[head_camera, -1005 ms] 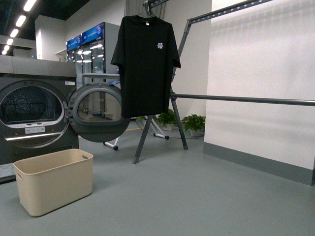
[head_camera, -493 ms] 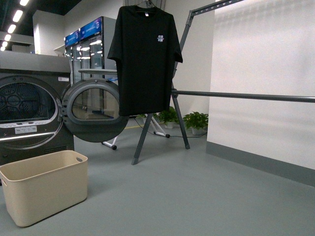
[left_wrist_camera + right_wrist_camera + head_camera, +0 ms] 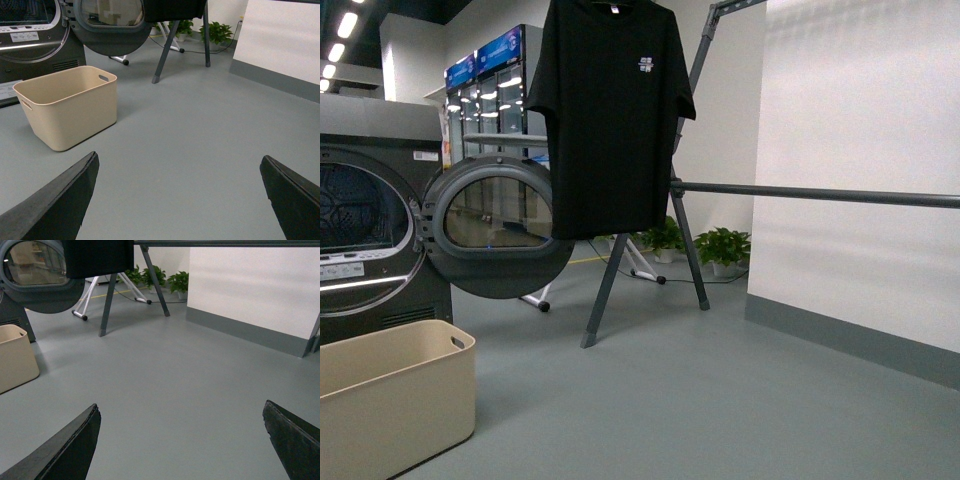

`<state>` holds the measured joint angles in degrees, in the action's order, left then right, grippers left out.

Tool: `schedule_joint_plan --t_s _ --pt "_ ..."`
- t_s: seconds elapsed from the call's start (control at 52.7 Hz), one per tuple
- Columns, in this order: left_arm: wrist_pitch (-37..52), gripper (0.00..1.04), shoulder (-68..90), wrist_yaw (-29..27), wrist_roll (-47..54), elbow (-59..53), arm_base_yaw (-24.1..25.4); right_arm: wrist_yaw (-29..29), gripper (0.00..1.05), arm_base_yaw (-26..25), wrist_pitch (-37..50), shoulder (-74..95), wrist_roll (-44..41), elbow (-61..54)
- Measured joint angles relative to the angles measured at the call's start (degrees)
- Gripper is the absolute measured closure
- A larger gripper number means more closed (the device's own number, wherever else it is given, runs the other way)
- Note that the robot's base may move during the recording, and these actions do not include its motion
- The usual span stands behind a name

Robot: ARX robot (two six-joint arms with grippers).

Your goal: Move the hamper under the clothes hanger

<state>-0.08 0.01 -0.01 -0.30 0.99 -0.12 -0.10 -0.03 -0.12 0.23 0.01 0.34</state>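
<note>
The hamper (image 3: 380,400) was seen at eight o'clock, well apart from the clothes hanger (image 3: 800,192) at twelve o'clock. Left gripper (image 3: 178,159) and right gripper (image 3: 181,406) were spread wide.

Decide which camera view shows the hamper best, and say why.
The left wrist view: the whole hamper shows, rim to base, with its open inside. The front view cuts it off at the picture's left and bottom edges; the right wrist view catches only one end.
</note>
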Motion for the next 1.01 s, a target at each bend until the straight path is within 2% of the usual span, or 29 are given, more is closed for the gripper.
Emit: schedule_joint_plan --t_s 1.005 --pt "0.0 0.07 0.0 0.0 0.0 0.0 0.0 0.0 0.08 0.0 0.0 0.0 0.0 0.0"
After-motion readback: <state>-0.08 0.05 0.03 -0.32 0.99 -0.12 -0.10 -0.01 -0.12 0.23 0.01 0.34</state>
